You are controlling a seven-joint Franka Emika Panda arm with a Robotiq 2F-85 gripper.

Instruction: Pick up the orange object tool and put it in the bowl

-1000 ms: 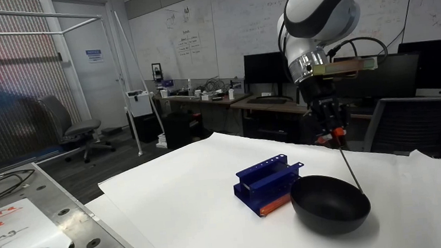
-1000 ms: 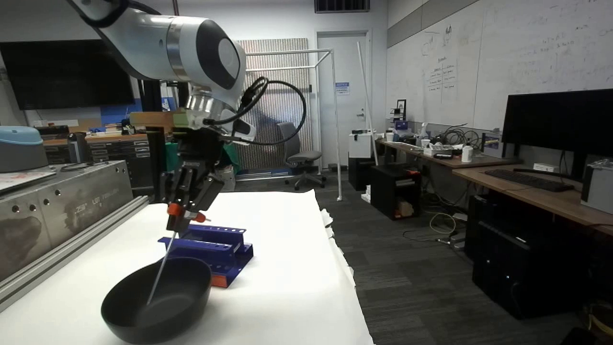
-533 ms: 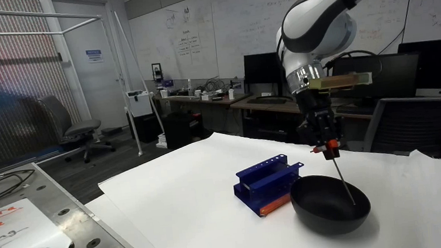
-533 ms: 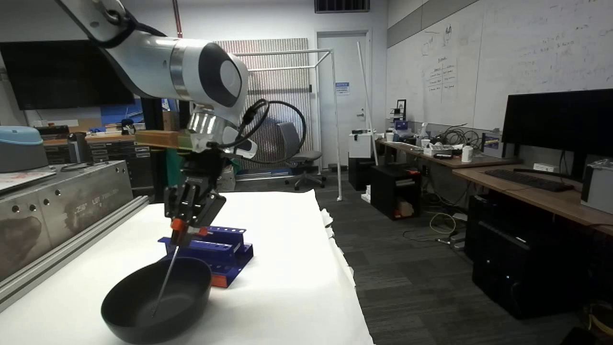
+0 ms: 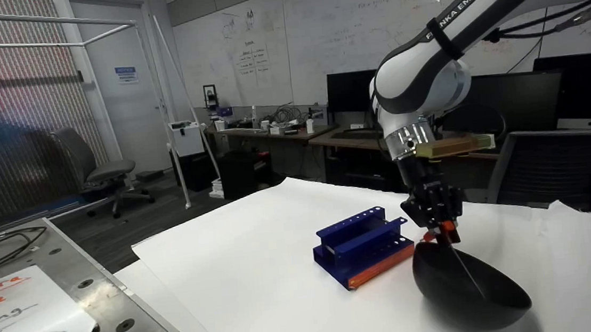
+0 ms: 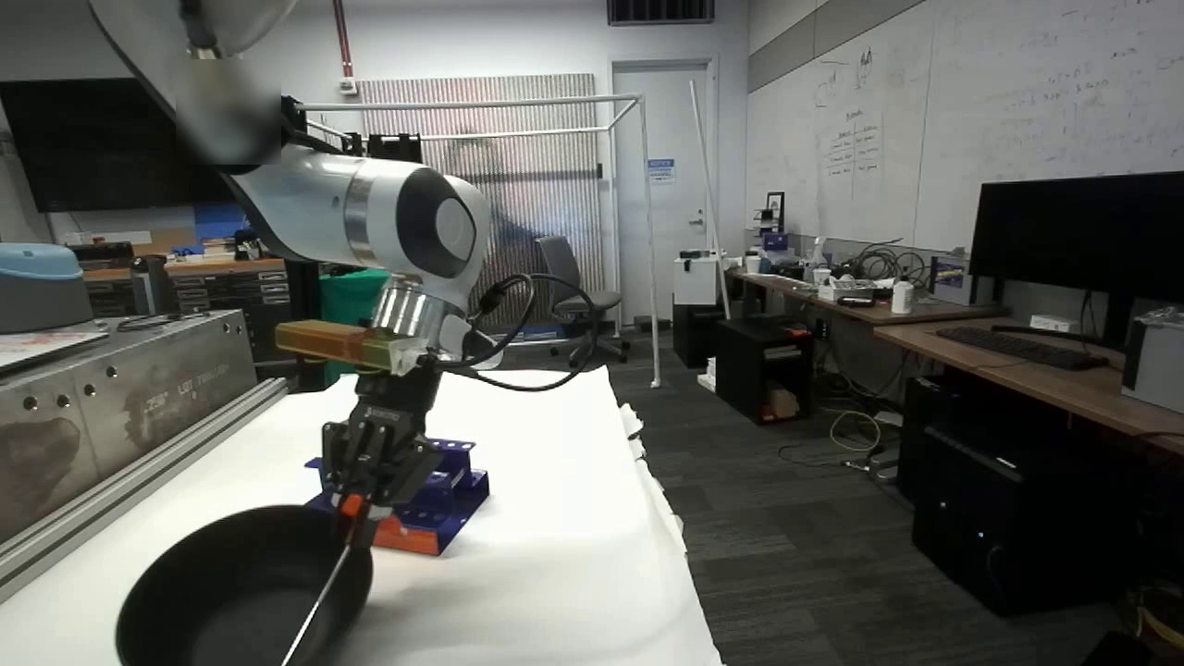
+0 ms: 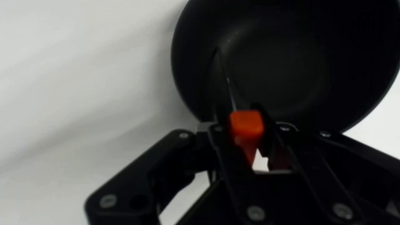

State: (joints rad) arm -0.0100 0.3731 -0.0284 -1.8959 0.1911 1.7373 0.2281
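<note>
My gripper is shut on the orange-red handle of the slender tool, seen in both exterior views and the wrist view. The tool's thin shaft slants down from the fingers inside the black bowl, and its tip seems to touch the bowl's inner wall. The bowl stands on the white sheet, looks tilted in an exterior view, and is cut off at the bottom in an exterior view. My fingertips are at the bowl's rim, on the side facing the rack. The wrist view looks into the bowl.
A blue slotted rack with an orange base stands beside the bowl, close to the gripper; the arm partly covers it in an exterior view. The white sheet covers the table. A metal bench runs along one side.
My gripper has come down with the tool, and the shaft reaches deeper into the bowl. The bowl has shifted away from the rack and tilted more. The rack has not moved.
</note>
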